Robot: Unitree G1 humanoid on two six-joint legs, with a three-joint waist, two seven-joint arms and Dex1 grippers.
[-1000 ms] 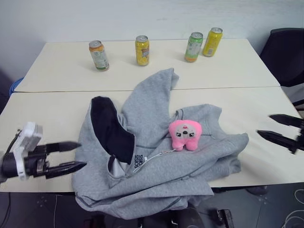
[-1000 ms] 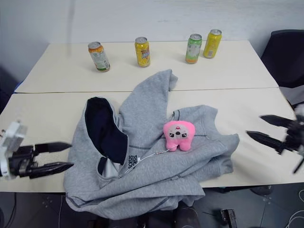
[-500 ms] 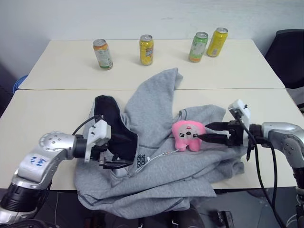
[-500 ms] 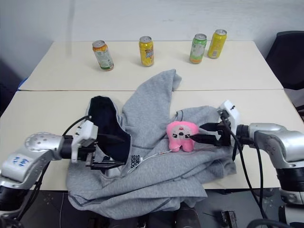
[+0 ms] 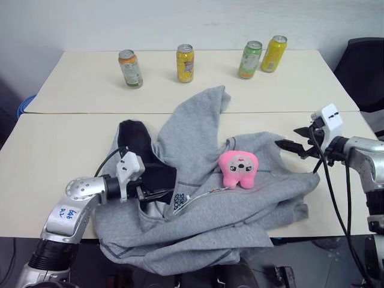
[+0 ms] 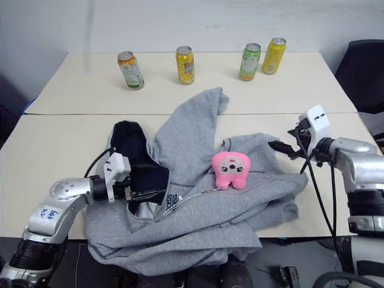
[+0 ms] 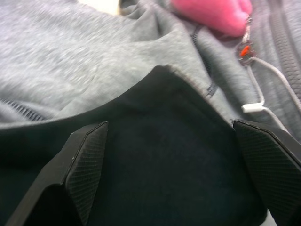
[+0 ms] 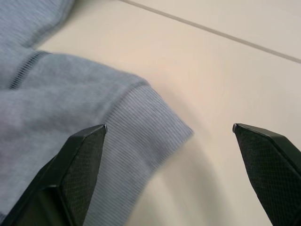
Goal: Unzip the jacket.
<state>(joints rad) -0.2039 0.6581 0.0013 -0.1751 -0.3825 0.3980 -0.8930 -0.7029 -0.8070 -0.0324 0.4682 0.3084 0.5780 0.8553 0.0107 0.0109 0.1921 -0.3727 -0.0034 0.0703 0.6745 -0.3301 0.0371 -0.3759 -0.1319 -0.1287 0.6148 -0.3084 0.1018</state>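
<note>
Grey hooded jacket lies crumpled on the counter, zip line running from the black-lined collar out toward the pink plush toy. Left hand, spread wide and empty, sits right at that collar, clearly nearer; right hand hovers released over the far sleeve.

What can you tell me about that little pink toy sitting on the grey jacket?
The pink toy is a small soft plush, rounded on top with stubby legs, a pale face patch and dark eyes. It lies face up on the crumpled jacket, near its middle. A thin white cord runs from its base across the fabric. Neither gripper touches it.
</note>
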